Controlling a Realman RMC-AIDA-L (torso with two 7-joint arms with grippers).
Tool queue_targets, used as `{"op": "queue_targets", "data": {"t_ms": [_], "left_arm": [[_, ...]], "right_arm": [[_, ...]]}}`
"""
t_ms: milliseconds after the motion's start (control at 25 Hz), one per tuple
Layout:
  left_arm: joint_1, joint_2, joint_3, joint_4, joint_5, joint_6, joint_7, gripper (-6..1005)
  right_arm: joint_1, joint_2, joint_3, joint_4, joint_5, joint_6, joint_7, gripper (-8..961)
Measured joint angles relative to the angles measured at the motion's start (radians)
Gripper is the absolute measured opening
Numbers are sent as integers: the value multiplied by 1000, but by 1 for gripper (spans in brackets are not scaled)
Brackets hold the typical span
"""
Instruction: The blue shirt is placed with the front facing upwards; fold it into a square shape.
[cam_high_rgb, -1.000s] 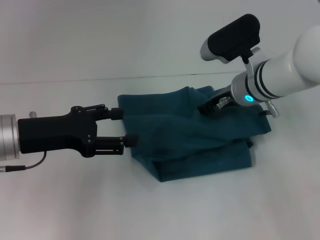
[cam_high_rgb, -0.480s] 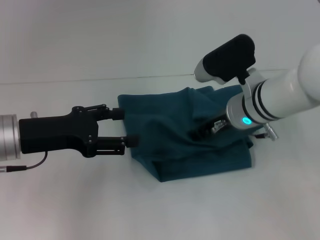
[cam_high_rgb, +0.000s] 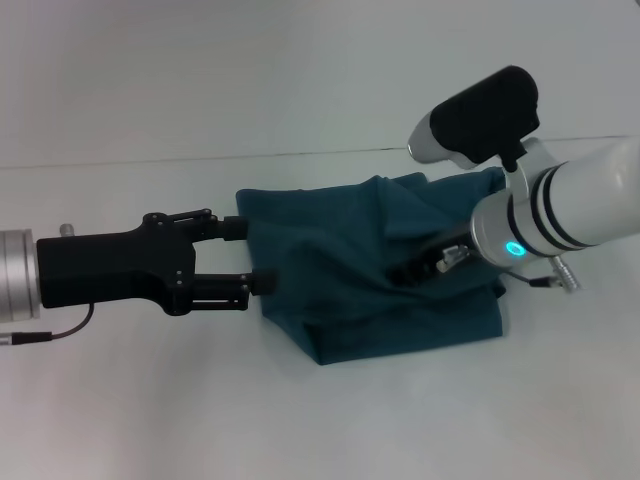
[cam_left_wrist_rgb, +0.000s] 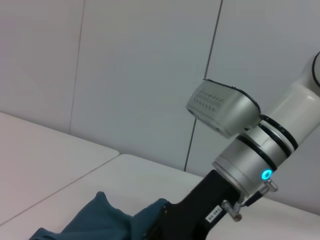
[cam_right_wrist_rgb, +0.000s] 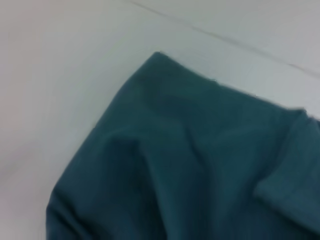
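Note:
The blue shirt (cam_high_rgb: 350, 295) lies bunched and partly folded in the middle of the white table, no print showing. My left gripper (cam_high_rgb: 251, 255) is open at the shirt's left edge, one finger on the far side of that edge and one on the near side. My right gripper (cam_high_rgb: 420, 268) is pressed down into the cloth right of the shirt's middle, mostly hidden under its white wrist (cam_high_rgb: 545, 215). In the left wrist view the right arm's wrist (cam_left_wrist_rgb: 250, 160) stands over a raised fold of the shirt (cam_left_wrist_rgb: 95, 220). Creased teal shirt cloth (cam_right_wrist_rgb: 200, 165) fills most of the lower part of the right wrist view.
The white table (cam_high_rgb: 150, 400) runs bare on all sides of the shirt. A pale wall (cam_high_rgb: 250, 70) rises behind the table's far edge. A thin cable (cam_high_rgb: 50, 330) hangs under the left arm.
My right arm came from the shirt's far right part toward me onto its middle, then shifted slightly right. The left gripper has not moved.

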Motion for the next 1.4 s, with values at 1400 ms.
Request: {"op": "queue_targets", "data": {"t_ms": [1400], "left_arm": [[3,-5,-12,3,-37,-4,10,861]], "right_arm": [[111,-1,106,156,-110,98,-5,476]]}}
